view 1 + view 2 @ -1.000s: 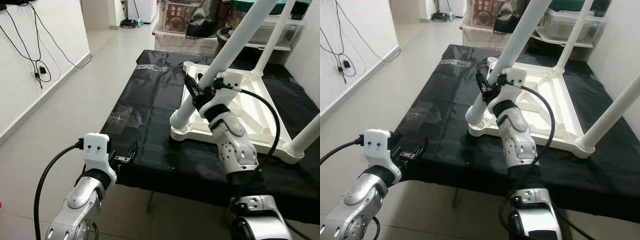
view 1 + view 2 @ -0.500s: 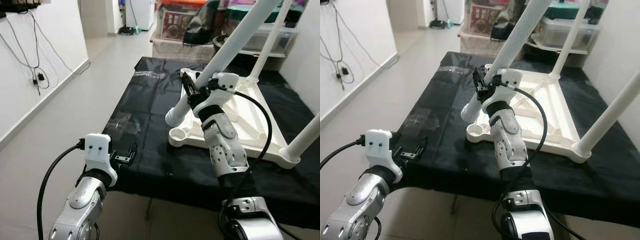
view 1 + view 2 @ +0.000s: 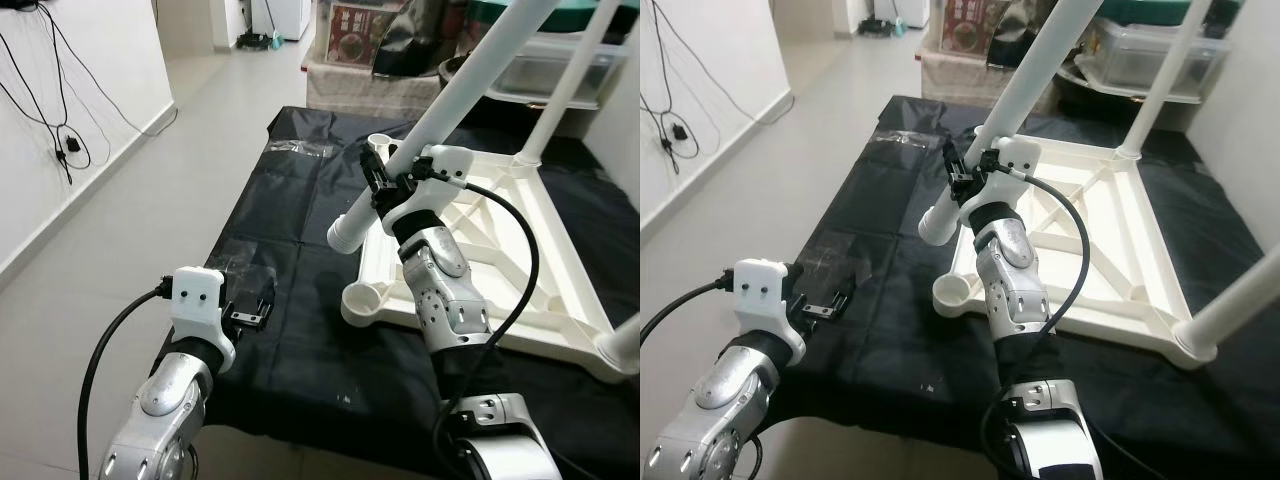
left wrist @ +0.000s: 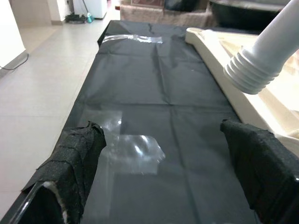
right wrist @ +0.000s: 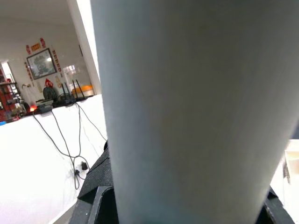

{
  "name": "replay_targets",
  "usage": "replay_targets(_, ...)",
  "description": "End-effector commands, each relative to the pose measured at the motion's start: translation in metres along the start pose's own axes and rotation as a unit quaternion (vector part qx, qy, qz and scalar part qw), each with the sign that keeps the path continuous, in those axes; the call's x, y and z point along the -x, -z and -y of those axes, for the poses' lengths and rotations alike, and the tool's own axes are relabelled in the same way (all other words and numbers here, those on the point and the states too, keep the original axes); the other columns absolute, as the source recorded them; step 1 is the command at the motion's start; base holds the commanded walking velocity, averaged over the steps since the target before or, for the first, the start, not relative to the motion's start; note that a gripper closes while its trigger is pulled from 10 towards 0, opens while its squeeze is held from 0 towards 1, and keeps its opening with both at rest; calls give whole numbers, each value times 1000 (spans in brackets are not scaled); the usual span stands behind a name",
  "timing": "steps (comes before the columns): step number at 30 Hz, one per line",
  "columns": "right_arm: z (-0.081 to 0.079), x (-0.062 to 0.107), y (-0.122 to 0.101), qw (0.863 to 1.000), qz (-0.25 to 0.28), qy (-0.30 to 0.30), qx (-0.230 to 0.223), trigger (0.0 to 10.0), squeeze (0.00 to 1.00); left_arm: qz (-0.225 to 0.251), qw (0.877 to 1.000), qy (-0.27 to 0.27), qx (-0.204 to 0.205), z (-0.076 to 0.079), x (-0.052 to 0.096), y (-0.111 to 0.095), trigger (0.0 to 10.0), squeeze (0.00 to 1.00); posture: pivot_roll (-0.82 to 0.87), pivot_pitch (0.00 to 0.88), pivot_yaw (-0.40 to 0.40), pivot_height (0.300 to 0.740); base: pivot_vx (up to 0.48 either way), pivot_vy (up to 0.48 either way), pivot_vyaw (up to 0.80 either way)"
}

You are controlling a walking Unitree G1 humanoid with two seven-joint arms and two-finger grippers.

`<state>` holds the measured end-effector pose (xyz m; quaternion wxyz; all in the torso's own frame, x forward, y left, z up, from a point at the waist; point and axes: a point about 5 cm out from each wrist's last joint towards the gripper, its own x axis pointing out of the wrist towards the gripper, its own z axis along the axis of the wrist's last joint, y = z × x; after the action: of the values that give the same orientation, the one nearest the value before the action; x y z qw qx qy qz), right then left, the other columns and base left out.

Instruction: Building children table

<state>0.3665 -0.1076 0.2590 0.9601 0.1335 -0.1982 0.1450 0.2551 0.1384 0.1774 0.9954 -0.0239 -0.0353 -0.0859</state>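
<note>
Table leg [image 3: 440, 95] clamped in right gripper [image 3: 385, 182] (tilted, above corner socket [image 3: 362, 298]) | left gripper [image 3: 250, 310] gapes empty, near-left over black cloth [image 3: 290, 200]

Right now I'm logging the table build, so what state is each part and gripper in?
Right gripper: shut on the loose table leg.
Loose table leg: held tilted, its threaded end above the black cloth, not in a socket.
Near corner socket: empty.
Tabletop: upside down on the black cloth.
Far leg: standing in its corner.
Left gripper: open, holding nothing, over the cloth.
</note>
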Motion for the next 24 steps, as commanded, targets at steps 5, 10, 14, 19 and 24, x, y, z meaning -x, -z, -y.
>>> replay_targets(5,3,1,-3,1000,14,5,8,10000,0,-1,1000,8,5,4,-1,2,10000,0,112,91,-61,740,144,0,0)
replay_targets(10,3,1,-3,1000,14,5,8,10000,0,-3,1000,6,8,3,-1,2,10000,0,111,89,-62,740,0,0,0)
replay_targets(14,1,0,-3,1000,12,-7,6,10000,0,-5,1000,0,8,1,-1,3,10000,0,112,95,-65,740,0,0,0)
replay_targets(19,-3,-3,-2,998,-4,-59,-7,10000,0,-6,1000,4,9,2,1,4,10000,0,111,100,-67,740,0,0,0)
replay_targets(24,2,-6,-2,993,-25,-113,-3,10000,0,-11,999,40,25,13,8,5,10000,0,109,113,-72,740,0,0,0)
